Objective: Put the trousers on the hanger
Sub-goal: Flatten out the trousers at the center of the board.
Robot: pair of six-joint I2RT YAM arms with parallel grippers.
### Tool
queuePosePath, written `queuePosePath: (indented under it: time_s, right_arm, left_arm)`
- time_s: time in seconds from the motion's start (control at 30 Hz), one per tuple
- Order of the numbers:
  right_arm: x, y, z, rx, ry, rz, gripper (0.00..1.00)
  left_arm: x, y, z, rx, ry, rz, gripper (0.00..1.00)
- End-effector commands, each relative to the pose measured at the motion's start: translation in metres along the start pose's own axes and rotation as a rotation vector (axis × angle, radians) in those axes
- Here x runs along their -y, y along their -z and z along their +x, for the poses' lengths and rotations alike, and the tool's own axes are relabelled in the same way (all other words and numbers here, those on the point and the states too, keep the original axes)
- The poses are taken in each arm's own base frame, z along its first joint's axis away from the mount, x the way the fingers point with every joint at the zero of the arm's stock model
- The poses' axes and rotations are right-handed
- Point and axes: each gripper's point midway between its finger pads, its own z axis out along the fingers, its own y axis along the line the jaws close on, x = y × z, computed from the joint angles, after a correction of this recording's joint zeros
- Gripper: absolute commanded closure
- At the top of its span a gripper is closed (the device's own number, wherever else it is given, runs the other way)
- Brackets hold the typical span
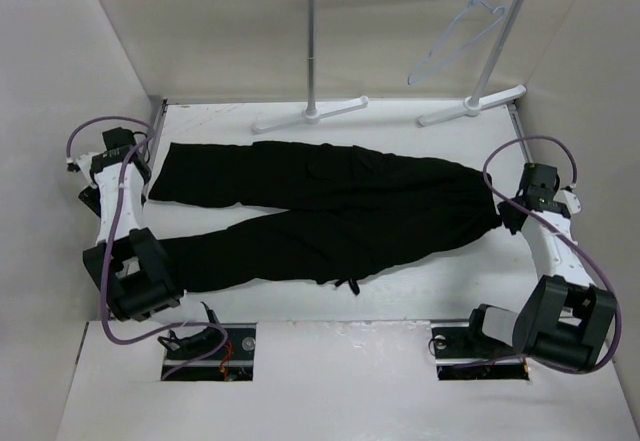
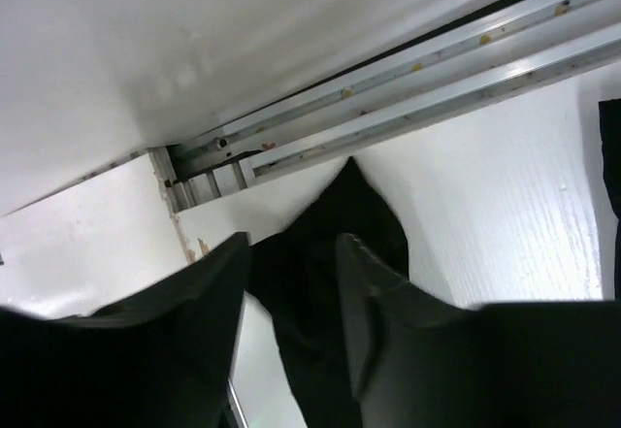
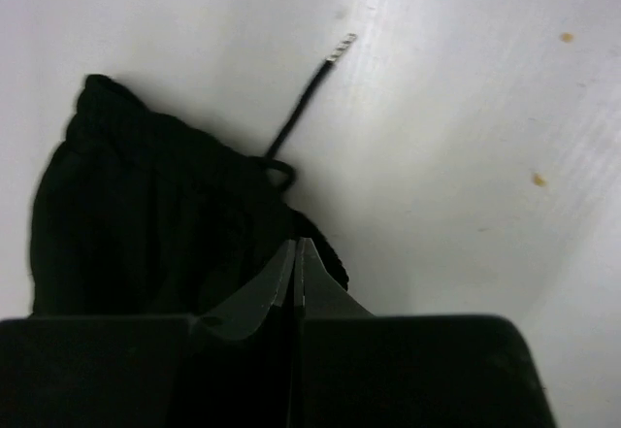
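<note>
The black trousers lie flat across the white table, legs to the left and waist to the right. My left gripper is at the cuff of the near leg. In the left wrist view it stands open, with the cuff cloth lying loose between the fingers. My right gripper is at the waistband's right edge. Its jaws are pressed together on the edge of the bunched waist cloth. The hanger, thin and pale, hangs from the rack bar at the back right, away from both grippers.
The white rack stands behind the trousers on two poles, its feet on the table. A drawstring trails from the waist. A metal rail and pale walls border the table.
</note>
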Motion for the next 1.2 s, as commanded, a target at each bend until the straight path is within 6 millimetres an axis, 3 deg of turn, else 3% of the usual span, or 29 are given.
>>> queuePosePath:
  time_s: [0.0, 0.07, 0.13, 0.23, 0.33, 0.4, 0.47, 0.53, 0.63, 0.73, 0.77, 0.87, 1.0, 1.17]
  right_arm:
    - [0.025, 0.005, -0.008, 0.083, 0.000, 0.075, 0.95]
    - [0.029, 0.006, -0.008, 0.104, 0.033, 0.088, 0.81]
    - [0.026, 0.009, -0.015, 0.128, 0.058, 0.090, 0.62]
    - [0.009, 0.030, -0.045, 0.227, 0.059, 0.039, 0.43]
    - [-0.019, 0.058, -0.073, 0.321, 0.050, -0.068, 0.38]
    - [-0.067, 0.063, -0.072, 0.298, 0.128, -0.240, 0.47]
    - [-0.111, 0.051, -0.051, 0.166, 0.247, -0.383, 0.75]
    - [-0.125, 0.026, -0.033, 0.016, 0.279, -0.385, 0.93]
    - [-0.129, -0.010, -0.029, -0.039, 0.306, -0.325, 0.90]
    - [-0.130, -0.040, -0.024, -0.075, 0.346, -0.271, 0.55]
    - [-0.127, -0.048, -0.023, -0.080, 0.358, -0.246, 0.49]
    - [-0.122, -0.067, -0.021, -0.077, 0.380, -0.192, 0.44]
    - [-0.122, -0.087, -0.010, -0.119, 0.403, -0.163, 0.46]
    - [-0.124, -0.100, 0.005, -0.133, 0.435, -0.135, 0.47]
  left_arm:
    - [-0.002, 0.014, -0.029, 0.071, 0.105, 0.021, 0.56]
    - [0.019, 0.034, -0.046, 0.125, 0.122, 0.091, 0.47]
    - [0.057, 0.062, -0.056, 0.189, 0.101, 0.209, 0.41]
    - [0.122, 0.086, -0.046, 0.195, 0.028, 0.368, 0.37]
    - [0.181, 0.085, -0.031, 0.113, -0.041, 0.476, 0.38]
    - [0.212, 0.083, -0.030, 0.086, -0.057, 0.515, 0.38]
    - [0.242, 0.084, -0.031, 0.089, -0.074, 0.549, 0.38]
    - [0.264, 0.080, -0.035, 0.086, -0.079, 0.563, 0.38]
    - [0.291, 0.073, -0.036, 0.070, -0.080, 0.590, 0.38]
    - [0.315, 0.068, -0.034, 0.055, -0.081, 0.627, 0.37]
    - [0.321, 0.066, -0.033, 0.051, -0.082, 0.636, 0.37]
    - [0.331, 0.060, -0.033, 0.049, -0.072, 0.647, 0.37]
    - [0.338, 0.042, -0.026, 0.028, -0.073, 0.634, 0.38]
    - [0.342, 0.023, -0.010, -0.010, -0.082, 0.604, 0.51]
